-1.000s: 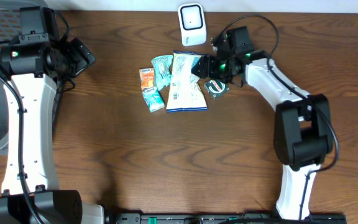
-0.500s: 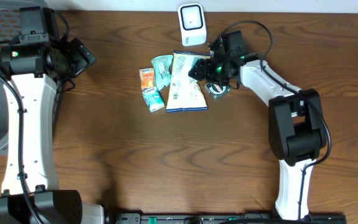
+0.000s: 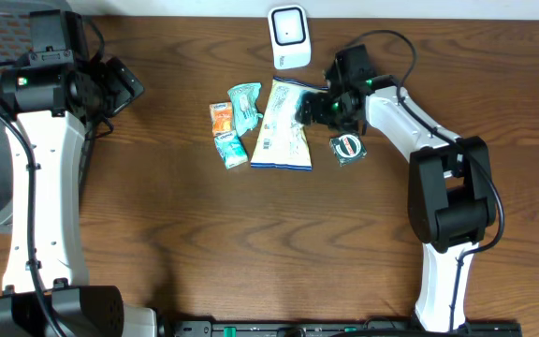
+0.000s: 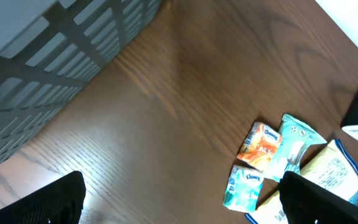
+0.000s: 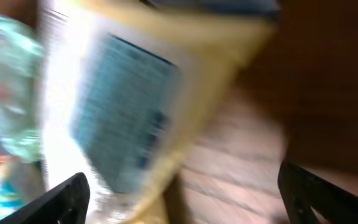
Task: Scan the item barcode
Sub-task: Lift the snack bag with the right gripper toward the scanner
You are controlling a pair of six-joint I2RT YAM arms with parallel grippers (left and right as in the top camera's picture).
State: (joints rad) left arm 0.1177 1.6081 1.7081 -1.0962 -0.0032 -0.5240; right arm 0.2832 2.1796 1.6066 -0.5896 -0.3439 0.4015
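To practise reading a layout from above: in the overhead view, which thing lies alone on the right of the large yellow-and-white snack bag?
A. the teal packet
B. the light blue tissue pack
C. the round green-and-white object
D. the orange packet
C: the round green-and-white object lies by itself on the right of the large yellow-and-white snack bag, while the orange packet, teal packet and light blue tissue pack lie on its left.

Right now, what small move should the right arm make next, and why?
Probably ease the right gripper down and close on the near edge of the yellow snack bag. Its fingers look spread with nothing held, the bag lies flat beside the small packets, and the scanner sits just beyond, so a grip comes first.
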